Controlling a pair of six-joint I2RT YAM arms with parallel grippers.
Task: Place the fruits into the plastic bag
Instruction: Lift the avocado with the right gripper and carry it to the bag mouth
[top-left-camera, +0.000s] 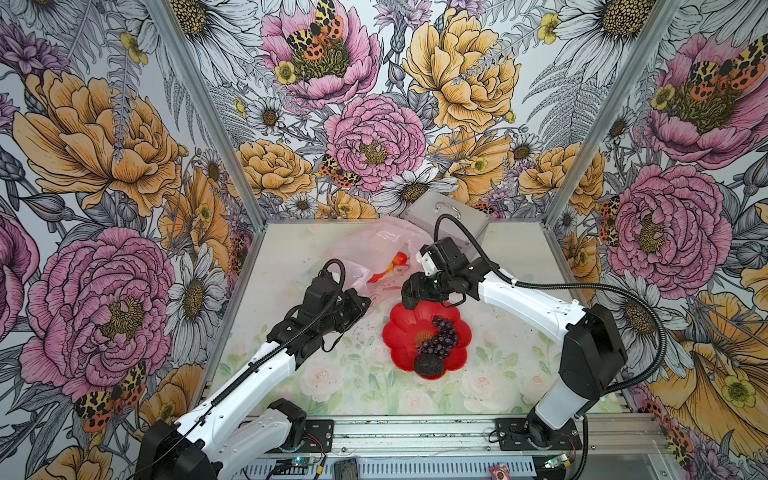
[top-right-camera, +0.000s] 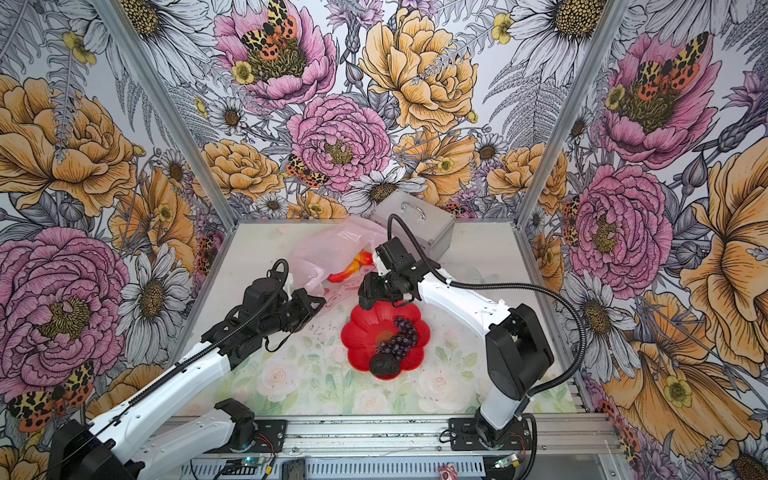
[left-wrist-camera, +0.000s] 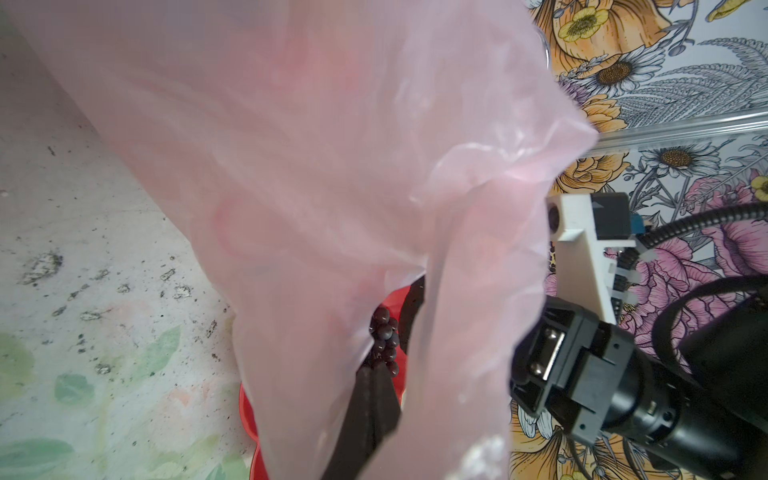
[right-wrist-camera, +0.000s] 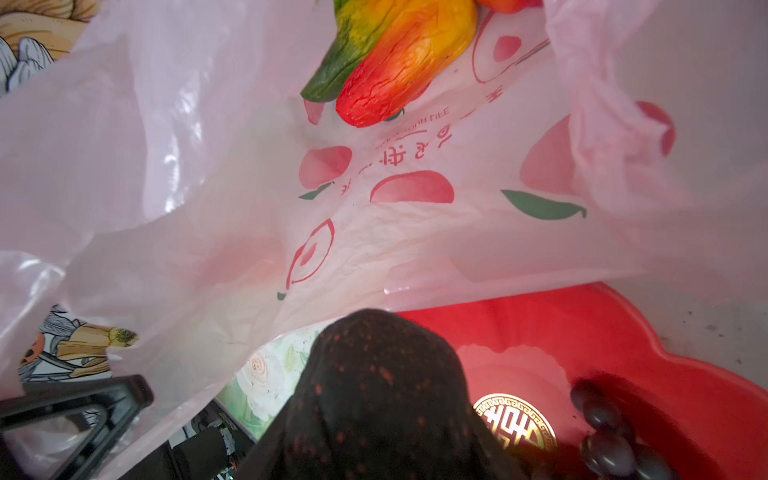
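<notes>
The table (top-left-camera: 353, 386) is a pale rose-print sheet, boxed in by flowered walls. The plastic bag (top-left-camera: 374, 249) lies at its far middle, in front of the silver case (top-left-camera: 451, 216). The bag is thin, crinkly, see-through pink, printed with red-and-white fruit shapes and green leaves, and its mouth gapes toward the red plate (top-left-camera: 395, 332).

My left gripper (top-left-camera: 365, 302) has its fingers pressed together on the bag's near edge, holding that film lifted. In the left wrist view the pink sheet drapes over almost everything.

Inside the bag, a mango (right-wrist-camera: 395, 62), green running through yellow to red, lies on the lower layer. Something red, probably the peach (top-left-camera: 400, 258), sits just beyond it.

My right gripper (top-left-camera: 409, 300) hangs over the plate's far rim at the bag's mouth. Its fingers seem clamped on a black avocado (right-wrist-camera: 374, 395), bumpy and flecked with red, though the fruit hides them.

On the plate rest dark purple grapes (top-left-camera: 442, 336) and a second avocado (top-left-camera: 428, 365).
</notes>
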